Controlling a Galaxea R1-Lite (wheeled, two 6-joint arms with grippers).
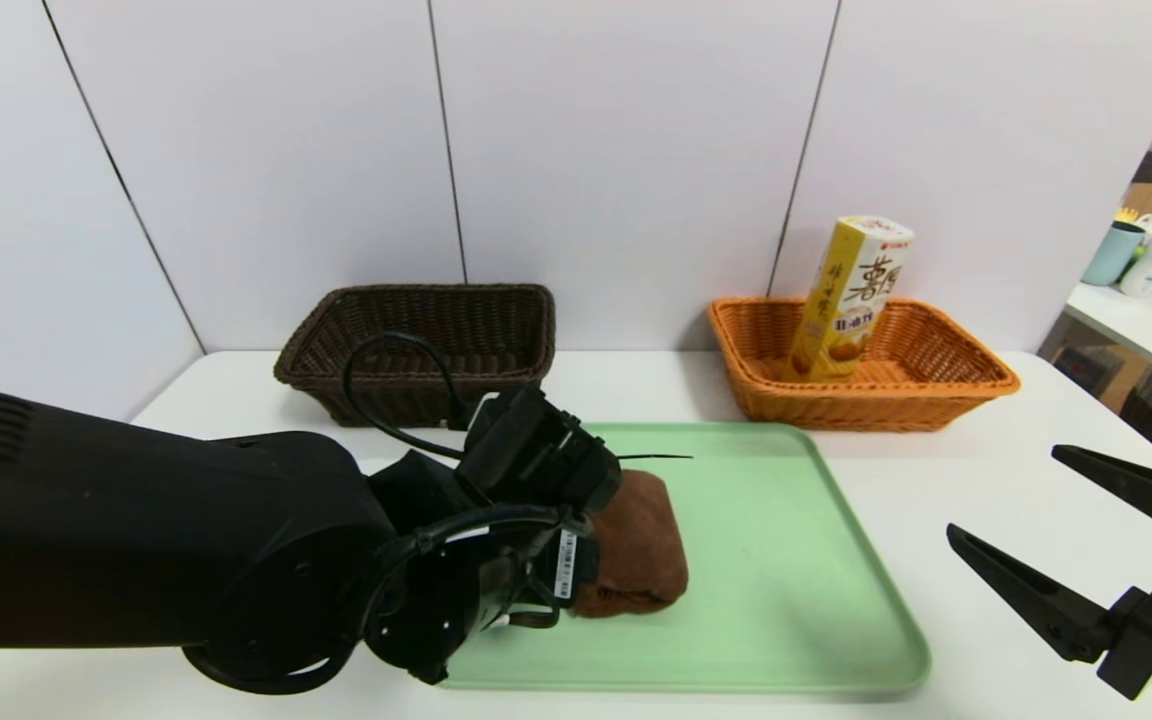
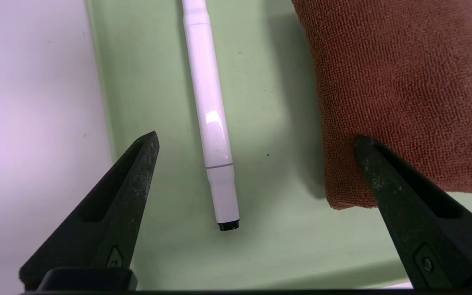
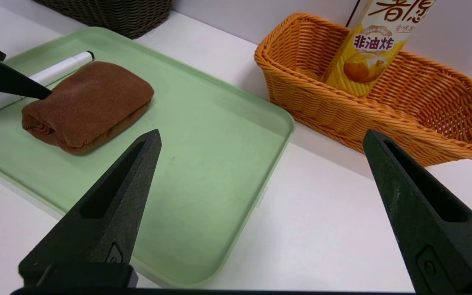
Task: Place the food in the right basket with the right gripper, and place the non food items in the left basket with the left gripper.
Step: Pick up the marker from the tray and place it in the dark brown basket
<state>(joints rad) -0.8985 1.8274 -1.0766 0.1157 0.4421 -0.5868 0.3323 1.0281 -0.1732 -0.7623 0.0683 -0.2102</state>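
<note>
Marker [image 2: 215, 119] lies on the green tray [image 1: 836, 560] between the 2 spread fingers of the left gripper [image 2: 256, 143], its long axis running lengthwise through the gap, so closing the jaws would pinch it across its narrow width. 1 finger sits over the edge of the brown towel [image 2: 400, 94], which could get caught or nudged in that close. The left arm is clearly the nearer of the 2.

The marker is slim and white, with black ends and a thin dark ring around the barrel; it looks smooth and may roll if touched off-centre. The towel is folded into a thick, soft pad beside it.

The right gripper [image 3: 262, 135] is idle beyond the tray's right side, open and holding nothing. The snack box [image 1: 851, 300] stands tilted in the orange basket [image 1: 866, 400]; the 2 non-food items remain for the dark basket [image 1: 416, 385].
</note>
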